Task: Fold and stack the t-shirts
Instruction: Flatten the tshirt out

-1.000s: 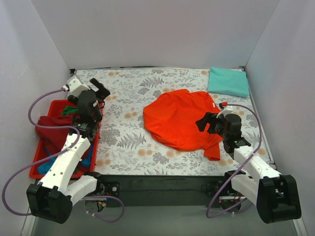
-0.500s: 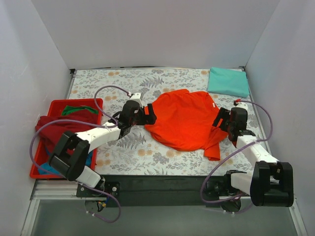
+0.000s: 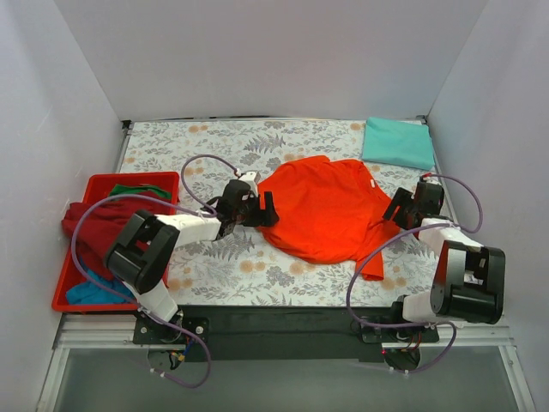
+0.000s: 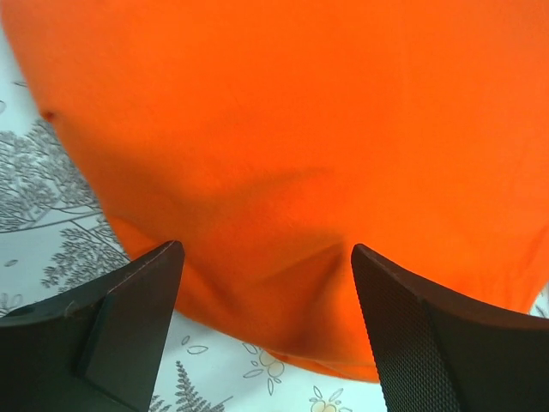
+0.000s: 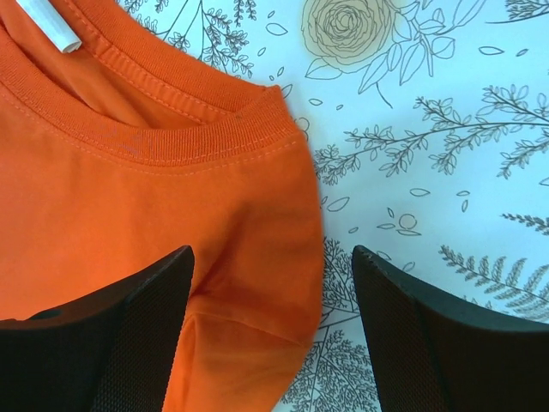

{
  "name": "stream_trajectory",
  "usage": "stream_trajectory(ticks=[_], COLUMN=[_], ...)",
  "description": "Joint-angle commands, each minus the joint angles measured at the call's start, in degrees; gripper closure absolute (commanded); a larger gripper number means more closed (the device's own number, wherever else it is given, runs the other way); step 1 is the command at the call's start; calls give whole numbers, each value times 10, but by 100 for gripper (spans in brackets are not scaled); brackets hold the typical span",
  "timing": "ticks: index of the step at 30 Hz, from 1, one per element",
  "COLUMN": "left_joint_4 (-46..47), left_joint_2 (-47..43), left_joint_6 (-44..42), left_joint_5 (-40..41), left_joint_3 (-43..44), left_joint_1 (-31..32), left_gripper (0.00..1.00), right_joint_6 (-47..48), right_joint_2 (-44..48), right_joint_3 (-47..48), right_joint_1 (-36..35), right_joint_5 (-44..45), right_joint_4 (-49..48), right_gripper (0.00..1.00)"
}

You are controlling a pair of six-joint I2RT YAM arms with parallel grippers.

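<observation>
A bright orange-red t-shirt [image 3: 322, 210] lies crumpled and spread in the middle of the floral table. My left gripper [image 3: 266, 209] is low at its left edge, open. In the left wrist view the open left gripper [image 4: 266, 249] straddles the shirt's hem [image 4: 283, 129] without pinching it. My right gripper [image 3: 396, 209] is at the shirt's right side, also open. The right wrist view shows the right gripper [image 5: 273, 251] over the shoulder edge, just below the ribbed collar [image 5: 171, 129]. A mint-teal t-shirt [image 3: 397, 142] lies folded at the back right corner.
A red plastic tray [image 3: 103, 180] stands at the left edge, holding a maroon shirt [image 3: 86, 219], a green one [image 3: 137, 193] and a blue one [image 3: 86, 292]. White walls close in the table on three sides. A white label [image 5: 47, 26] sits inside the collar.
My left arm has swung from above the tray across to the orange-red shirt's left edge. My right gripper has moved right to the shirt's collar side.
</observation>
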State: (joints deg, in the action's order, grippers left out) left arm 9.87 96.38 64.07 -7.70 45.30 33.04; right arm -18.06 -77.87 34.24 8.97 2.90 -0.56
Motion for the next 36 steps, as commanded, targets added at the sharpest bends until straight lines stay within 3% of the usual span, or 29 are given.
stream_trajectory(ticks=[1, 6, 7, 9, 10, 11, 12, 14, 15, 18, 22, 28, 33, 36], left_joint_4=[-4, 11, 20, 23, 22, 20, 17, 2, -6, -40, -75, -131, -163, -188], left_joint_2=[10, 34, 45, 57, 64, 65, 62, 38, 28, -37, -150, -311, -370, -335], left_joint_6=[-10, -13, -13, -12, -13, -13, -12, -17, -23, -35, -61, -90, -122, -138], left_joint_5=[46, 46, 34, 30, 36, 45, 56, 90, 96, 135, 178, 220, 237, 226], left_joint_3=[16, 20, 23, 29, 36, 38, 42, 60, 68, 95, 110, 132, 155, 188], left_joint_1=[4, 4, 4, 4, 4, 4, 4, 4, 4, 4, 4, 4, 2, -16], left_gripper=[23, 28, 33, 52, 76, 86, 100, 100, 100, 100, 100, 100, 100, 89], right_joint_6=[0, -1, -1, 2, 5, 7, 11, 14, 18, 15, 15, 20, 21, 21], right_joint_2=[-25, -74, -81, -98, -101, -106, -107, -100, -94, -35, 114, 264, 305, 271], right_joint_3=[36, 70, 72, 77, 79, 80, 82, 83, 82, 65, 65, 146, 196, 200], right_joint_1=[7, 10, 10, 11, 12, 12, 12, 12, 11, 11, 10, 10, 10, 10], right_joint_5=[-25, -45, -48, -65, -75, -83, -92, -119, -128, -163, -159, -153, -149, -152], right_joint_4=[-23, -31, -31, -34, -33, -35, -36, -36, -34, -32, 24, 113, 139, 129], right_gripper=[20, 29, 35, 44, 54, 63, 82, 96, 99, 99, 99, 99, 99, 99])
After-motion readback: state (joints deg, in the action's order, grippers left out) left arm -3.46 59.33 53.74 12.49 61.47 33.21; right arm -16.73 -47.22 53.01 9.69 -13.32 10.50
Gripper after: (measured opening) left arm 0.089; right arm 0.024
